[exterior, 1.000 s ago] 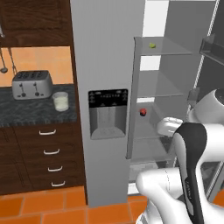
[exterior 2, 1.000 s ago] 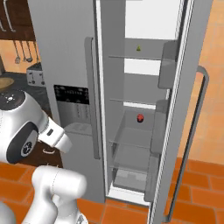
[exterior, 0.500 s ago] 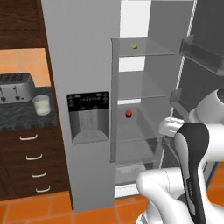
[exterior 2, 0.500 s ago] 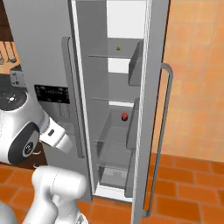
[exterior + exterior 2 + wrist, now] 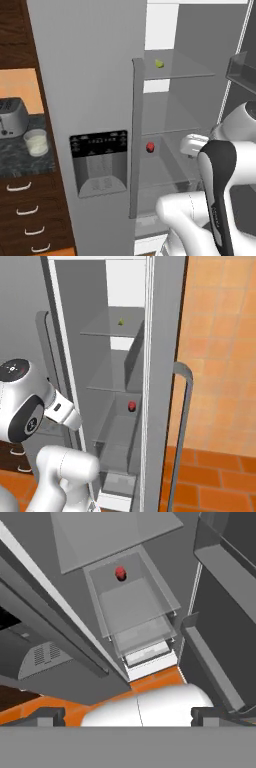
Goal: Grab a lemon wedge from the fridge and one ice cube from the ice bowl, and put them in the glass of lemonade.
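Fridge (image 5: 95,75) right door open, left door shut with black dispenser panel (image 5: 98,162) and vertical handle (image 5: 136,140). Small yellow-green lemon wedge (image 5: 159,63) on upper glass shelf, small red item (image 5: 150,147) on lower shelf. Toaster (image 5: 11,117) and glass of lemonade (image 5: 36,142) on dark counter (image 5: 22,162) at left, drawers (image 5: 30,215) below.

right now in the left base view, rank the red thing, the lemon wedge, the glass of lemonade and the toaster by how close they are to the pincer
1. red item: inside the fridge, just left of the pincer.
2. lemon wedge: higher up in the fridge, above the pincer.
3. glass of lemonade: on the counter, far left.
4. toaster: behind the glass, farthest left.
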Robot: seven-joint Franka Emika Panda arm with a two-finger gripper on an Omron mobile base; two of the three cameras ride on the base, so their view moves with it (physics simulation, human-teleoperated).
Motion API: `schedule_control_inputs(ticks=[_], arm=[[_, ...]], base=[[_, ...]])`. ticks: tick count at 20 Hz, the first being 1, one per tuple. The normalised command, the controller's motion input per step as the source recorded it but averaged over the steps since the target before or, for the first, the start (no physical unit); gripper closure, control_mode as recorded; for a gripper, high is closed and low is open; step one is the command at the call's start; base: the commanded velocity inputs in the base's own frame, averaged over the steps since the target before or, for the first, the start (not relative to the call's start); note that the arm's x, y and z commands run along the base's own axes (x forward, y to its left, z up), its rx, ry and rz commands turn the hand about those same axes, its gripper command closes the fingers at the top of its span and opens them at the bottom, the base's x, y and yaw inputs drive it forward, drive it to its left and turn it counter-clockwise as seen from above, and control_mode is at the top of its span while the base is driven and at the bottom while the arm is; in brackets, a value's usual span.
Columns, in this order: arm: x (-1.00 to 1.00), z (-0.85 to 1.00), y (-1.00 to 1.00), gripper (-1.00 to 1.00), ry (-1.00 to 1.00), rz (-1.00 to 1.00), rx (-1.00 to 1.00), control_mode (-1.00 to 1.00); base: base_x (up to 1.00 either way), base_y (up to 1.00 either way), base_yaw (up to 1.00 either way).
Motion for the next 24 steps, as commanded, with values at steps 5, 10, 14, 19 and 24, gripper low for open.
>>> schedule_control_inputs(ticks=[5,10,14,19,24], arm=[[0.0,0.0,0.0,-1.0,0.0,0.0,0.0,1.0],[0.0,0.0,0.0,-1.0,0.0,0.0,0.0,1.0],[0.3,0.0,0.15,-1.0,0.06,-0.06,-0.01,-1.0],[0.11,0.03,0.04,-1.0,0.0,-0.03,-0.01,-1.0],[0.0,0.49,0.0,-1.0,-0.13,0.0,-0.04,-1.0]], base=[[0.06,-0.44,-0.05],[0.21,-0.06,-0.07],[0.31,0.21,-0.07],[0.0,0.0,0.0],[0.0,0.0,0.0]])
